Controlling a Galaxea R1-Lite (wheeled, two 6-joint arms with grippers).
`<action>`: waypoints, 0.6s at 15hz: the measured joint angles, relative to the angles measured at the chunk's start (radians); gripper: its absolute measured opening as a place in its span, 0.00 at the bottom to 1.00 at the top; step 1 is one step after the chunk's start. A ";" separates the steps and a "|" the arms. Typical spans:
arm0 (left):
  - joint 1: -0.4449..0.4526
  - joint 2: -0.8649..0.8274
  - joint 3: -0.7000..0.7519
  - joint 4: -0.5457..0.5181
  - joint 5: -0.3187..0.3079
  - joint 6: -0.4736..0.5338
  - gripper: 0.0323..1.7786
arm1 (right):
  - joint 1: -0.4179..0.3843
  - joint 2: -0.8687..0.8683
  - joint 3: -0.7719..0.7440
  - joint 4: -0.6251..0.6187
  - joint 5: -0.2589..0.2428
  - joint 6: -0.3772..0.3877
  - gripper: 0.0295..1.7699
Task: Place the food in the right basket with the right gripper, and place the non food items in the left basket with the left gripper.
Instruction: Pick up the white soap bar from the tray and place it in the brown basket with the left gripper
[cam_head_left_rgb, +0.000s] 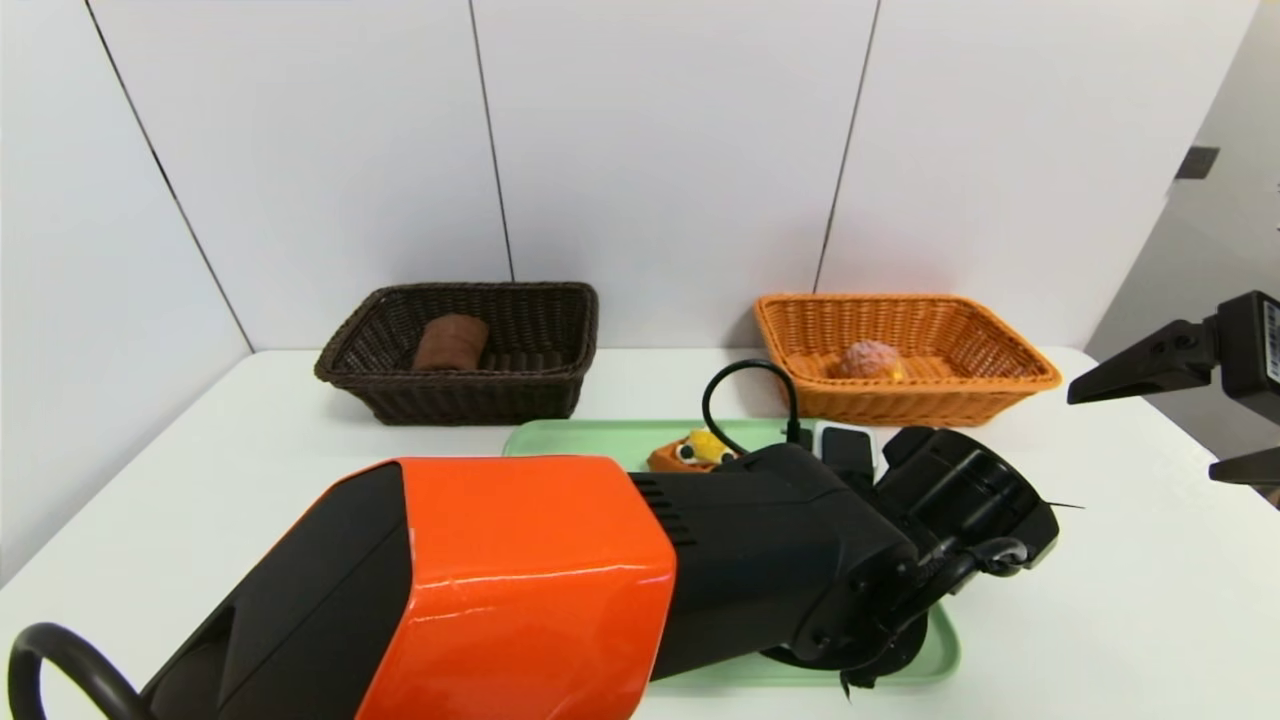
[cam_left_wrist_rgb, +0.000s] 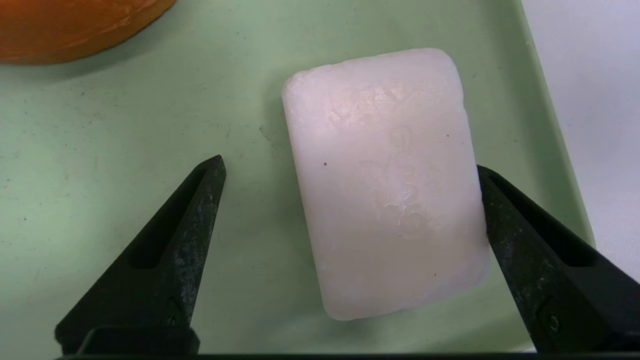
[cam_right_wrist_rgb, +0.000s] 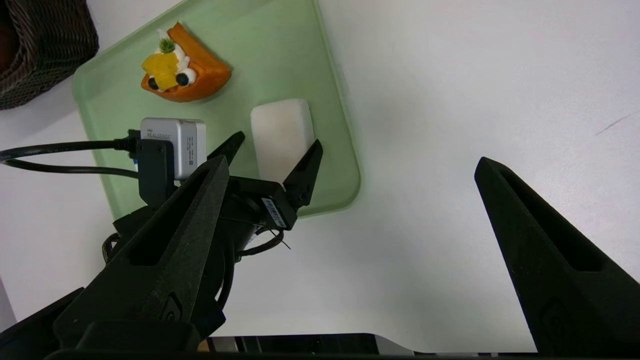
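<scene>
White bar (cam_left_wrist_rgb: 387, 185) lies on the green tray (cam_right_wrist_rgb: 280, 55) between the spread fingers of the left hand (cam_left_wrist_rgb: 350, 167), one of them against its edge, while the right hand (cam_right_wrist_rgb: 350, 160), also spread, hangs over the table (cam_right_wrist_rgb: 425, 260) beside the tray.

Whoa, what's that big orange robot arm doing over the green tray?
The left pincer is open around the white bar on the green tray, not squeezing it. The little tart is on the tray too. The brown towel sits in the dark basket, and the round bun is in the orange basket. The right pincer waits open, off to the side.
</scene>
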 joint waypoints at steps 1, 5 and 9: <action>0.000 0.001 0.000 0.000 0.000 0.000 0.95 | 0.000 0.000 0.000 0.000 0.000 0.000 0.96; -0.001 0.004 0.000 0.000 0.003 -0.001 0.65 | 0.000 -0.001 0.000 -0.001 0.000 -0.001 0.96; -0.001 0.005 0.000 0.000 0.000 -0.001 0.55 | 0.000 -0.001 0.000 -0.001 0.000 0.000 0.96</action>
